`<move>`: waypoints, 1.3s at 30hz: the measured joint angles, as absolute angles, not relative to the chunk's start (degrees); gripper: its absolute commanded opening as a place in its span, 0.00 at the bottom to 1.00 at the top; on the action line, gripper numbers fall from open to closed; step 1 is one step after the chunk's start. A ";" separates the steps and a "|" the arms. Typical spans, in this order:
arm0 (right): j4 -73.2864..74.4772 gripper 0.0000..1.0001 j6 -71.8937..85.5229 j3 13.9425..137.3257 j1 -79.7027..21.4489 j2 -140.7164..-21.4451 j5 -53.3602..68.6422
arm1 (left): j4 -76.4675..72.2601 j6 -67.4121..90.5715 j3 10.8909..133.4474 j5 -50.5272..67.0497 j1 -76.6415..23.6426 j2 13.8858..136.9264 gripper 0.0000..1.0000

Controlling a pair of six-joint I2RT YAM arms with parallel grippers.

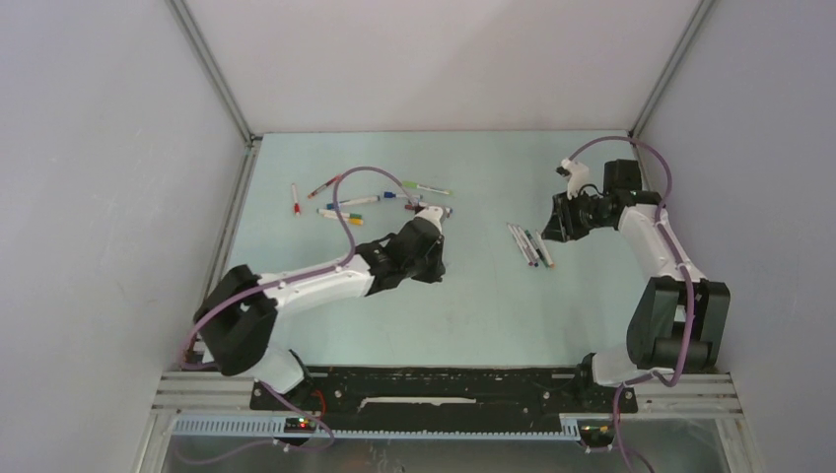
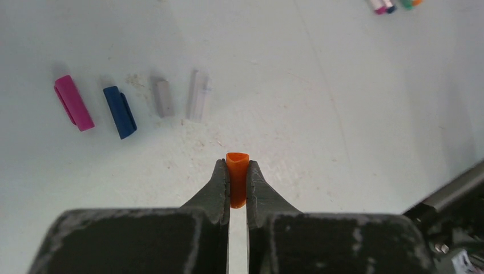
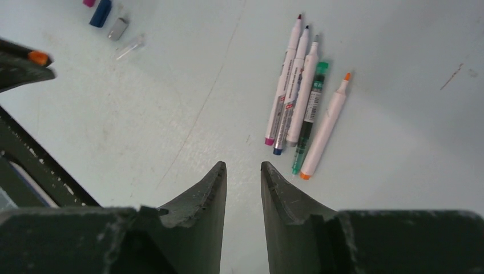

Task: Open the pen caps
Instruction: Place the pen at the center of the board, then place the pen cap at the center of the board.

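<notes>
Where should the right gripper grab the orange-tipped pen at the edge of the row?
Probably on the white barrel of the orange-tipped pen, toward its tip end, coming straight down. It lies flat and fans away from the green pen there, so both sides of the barrel are free.

Left gripper (image 2: 237,166) pinching orange cap (image 2: 237,181).
Jaws clamp its sides, open end up. Beyond, upper left on table (image 2: 319,114): pink cap (image 2: 73,103), blue cap (image 2: 120,112), grey cap (image 2: 163,97), clear cap (image 2: 198,103), side by side.
</notes>
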State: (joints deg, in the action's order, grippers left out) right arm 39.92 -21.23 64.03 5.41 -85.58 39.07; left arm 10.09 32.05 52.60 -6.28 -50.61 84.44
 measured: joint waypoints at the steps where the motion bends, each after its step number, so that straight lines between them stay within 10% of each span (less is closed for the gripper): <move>1: 40.34 0.32 -21.61 64.03 5.52 -85.25 39.62 | 11.35 32.05 54.06 -6.92 -50.59 86.21 0.01; 39: 44.53 0.34 -25.19 64.03 6.66 -84.84 44.88 | 24.38 30.98 78.50 -6.83 -50.61 113.69 0.25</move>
State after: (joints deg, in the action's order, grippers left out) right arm 44.53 -25.19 64.03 6.66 -84.84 44.88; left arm 24.38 30.98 78.50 -6.83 -50.61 113.69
